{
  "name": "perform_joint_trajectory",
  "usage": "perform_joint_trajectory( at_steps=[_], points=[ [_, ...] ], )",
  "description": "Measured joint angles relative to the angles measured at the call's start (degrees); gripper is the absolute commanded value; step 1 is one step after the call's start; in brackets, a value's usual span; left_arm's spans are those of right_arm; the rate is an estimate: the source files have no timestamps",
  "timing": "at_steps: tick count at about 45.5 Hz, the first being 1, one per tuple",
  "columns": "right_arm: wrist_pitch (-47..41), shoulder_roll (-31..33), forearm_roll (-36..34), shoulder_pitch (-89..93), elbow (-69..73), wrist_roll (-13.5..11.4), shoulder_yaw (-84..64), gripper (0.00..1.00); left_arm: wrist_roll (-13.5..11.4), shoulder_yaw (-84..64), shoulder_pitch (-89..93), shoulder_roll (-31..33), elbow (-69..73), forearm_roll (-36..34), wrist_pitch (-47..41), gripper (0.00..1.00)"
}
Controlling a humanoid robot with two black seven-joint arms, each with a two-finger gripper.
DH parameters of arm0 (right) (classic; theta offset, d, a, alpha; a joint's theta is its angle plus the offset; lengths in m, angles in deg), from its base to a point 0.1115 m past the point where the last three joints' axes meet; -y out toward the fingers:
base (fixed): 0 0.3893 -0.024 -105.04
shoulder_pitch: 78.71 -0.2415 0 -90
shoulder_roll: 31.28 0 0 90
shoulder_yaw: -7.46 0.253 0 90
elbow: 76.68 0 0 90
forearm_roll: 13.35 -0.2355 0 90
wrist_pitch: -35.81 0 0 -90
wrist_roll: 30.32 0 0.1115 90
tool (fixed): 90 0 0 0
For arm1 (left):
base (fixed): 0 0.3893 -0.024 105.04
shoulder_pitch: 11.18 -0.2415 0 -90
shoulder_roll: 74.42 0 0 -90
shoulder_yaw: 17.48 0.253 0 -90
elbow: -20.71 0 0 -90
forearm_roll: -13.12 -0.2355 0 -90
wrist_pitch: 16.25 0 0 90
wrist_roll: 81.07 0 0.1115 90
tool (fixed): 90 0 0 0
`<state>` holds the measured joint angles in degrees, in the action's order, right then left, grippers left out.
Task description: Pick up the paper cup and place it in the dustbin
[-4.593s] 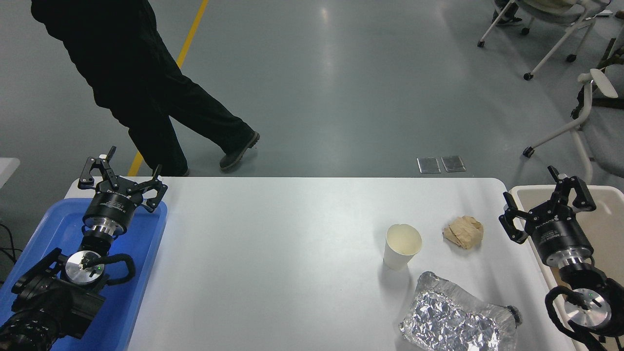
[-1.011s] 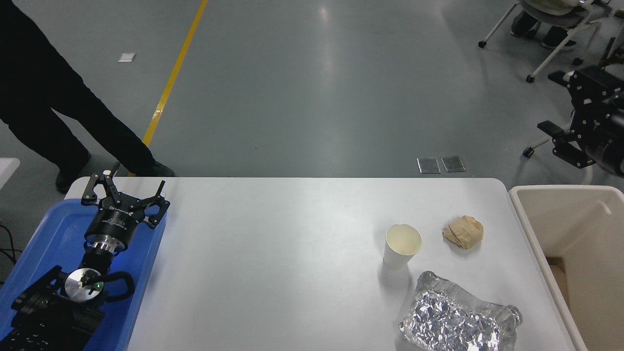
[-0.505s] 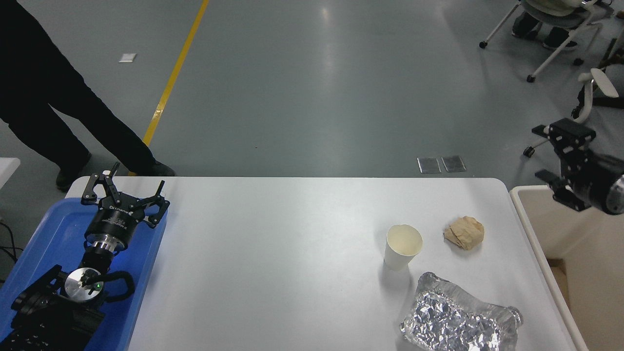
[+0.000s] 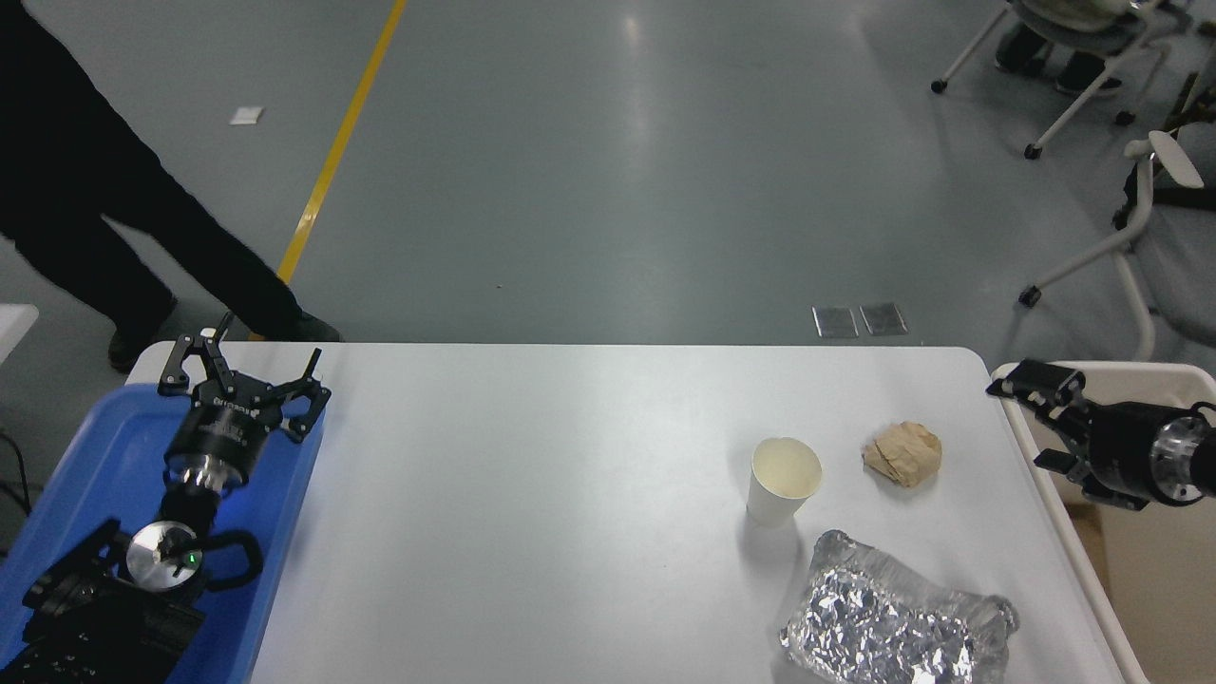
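The white paper cup (image 4: 784, 480) stands upright on the white table (image 4: 532, 494), right of centre. The cream dustbin (image 4: 1161, 579) stands off the table's right edge. My right gripper (image 4: 1034, 418) comes in from the right edge, slants down over the dustbin's left rim and points left toward the table. It is open and empty, well to the right of the cup. My left gripper (image 4: 244, 376) is open and empty, parked over the blue tray (image 4: 85, 456) at the lower left.
A crumpled brown paper ball (image 4: 902, 453) lies just right of the cup, between it and my right gripper. A crinkled silver foil packet (image 4: 893, 622) lies in front of the cup. A person's dark legs (image 4: 104, 209) stand at the far left. Wheeled chairs (image 4: 1130, 237) stand at the far right.
My right gripper has come down from high at the right edge to the dustbin's left rim and turned to point left. The cup and left arm have not moved.
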<state>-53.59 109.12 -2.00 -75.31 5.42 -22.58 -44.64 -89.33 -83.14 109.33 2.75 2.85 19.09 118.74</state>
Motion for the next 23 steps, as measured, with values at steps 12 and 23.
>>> perform_joint_trajectory(
  at_steps=[12, 23],
  points=[
    [-3.5, -13.78, -0.11, -12.22, 3.31, -0.17, -18.08, 1.0, 0.0, 0.03, -0.01, 0.0, 0.01, 0.0, 0.01, 0.99],
    [-5.29, -21.0, 0.23, -14.13, 3.43, -0.6, -22.97, 1.0, 0.0, 0.03, -0.01, 0.0, 0.02, 0.0, 0.01, 0.99]
  ],
)
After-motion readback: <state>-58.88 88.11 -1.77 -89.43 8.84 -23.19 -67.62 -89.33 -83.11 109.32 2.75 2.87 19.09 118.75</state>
